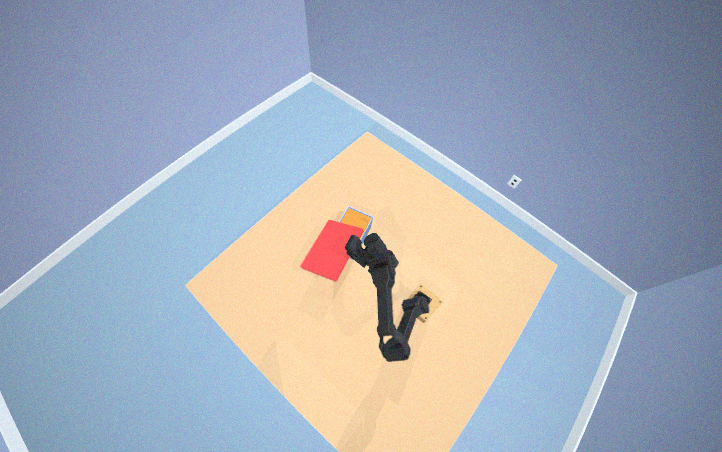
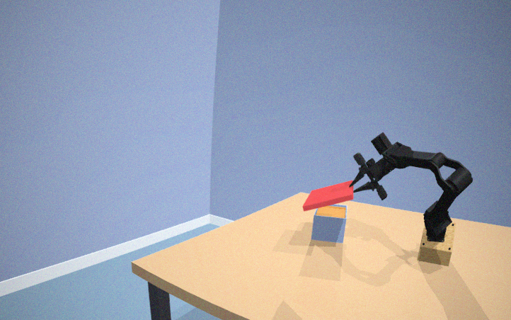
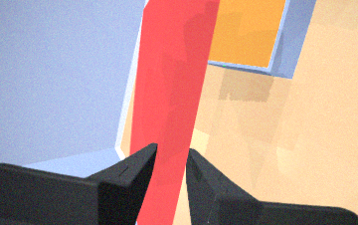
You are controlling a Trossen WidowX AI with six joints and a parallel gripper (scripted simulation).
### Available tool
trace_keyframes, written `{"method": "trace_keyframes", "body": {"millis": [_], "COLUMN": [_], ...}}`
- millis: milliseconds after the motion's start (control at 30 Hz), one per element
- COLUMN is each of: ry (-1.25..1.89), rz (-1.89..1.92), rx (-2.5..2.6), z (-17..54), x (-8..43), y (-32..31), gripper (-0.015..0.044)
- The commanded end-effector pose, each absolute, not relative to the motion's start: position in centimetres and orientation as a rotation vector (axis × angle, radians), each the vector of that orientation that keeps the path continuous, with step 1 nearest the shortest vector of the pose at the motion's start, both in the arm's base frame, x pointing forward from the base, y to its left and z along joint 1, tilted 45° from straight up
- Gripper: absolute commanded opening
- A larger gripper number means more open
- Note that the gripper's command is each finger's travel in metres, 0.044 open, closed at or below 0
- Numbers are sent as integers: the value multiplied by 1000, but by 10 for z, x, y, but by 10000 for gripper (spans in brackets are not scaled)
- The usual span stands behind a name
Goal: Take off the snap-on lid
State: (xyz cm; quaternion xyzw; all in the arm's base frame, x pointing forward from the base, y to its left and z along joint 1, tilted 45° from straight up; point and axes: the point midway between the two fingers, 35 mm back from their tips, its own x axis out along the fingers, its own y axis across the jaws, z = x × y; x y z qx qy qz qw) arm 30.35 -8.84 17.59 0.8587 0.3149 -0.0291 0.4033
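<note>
The red lid (image 1: 329,250) (image 2: 327,196) (image 3: 171,75) is off the box, in the air and tilted, its side by the gripper higher in the exterior view. My gripper (image 2: 352,187) (image 3: 172,151) is shut on one edge of the lid. The storage box (image 2: 328,227) is blue with an orange inside and stands upright, open at the top, on the table (image 1: 452,255) (image 2: 233,260). In the top view the lid hides much of the box and reaches past it toward the lower left. The fingertips are hidden there.
The arm's wooden base block (image 1: 434,302) (image 2: 433,255) stands on the table to the right of the box. Shadows of the arm and lid fall across the table top. Table edges show on several sides, with blue floor beyond.
</note>
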Motion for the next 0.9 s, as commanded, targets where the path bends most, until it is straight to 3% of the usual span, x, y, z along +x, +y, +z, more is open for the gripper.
{"method": "trace_keyframes", "body": {"millis": [0,867], "ry": [790,791], "rz": [-77,-78], "rx": [2170,2173], "z": [183,217], "x": [300,288], "y": [-82,-45], "gripper": [0,0]}}
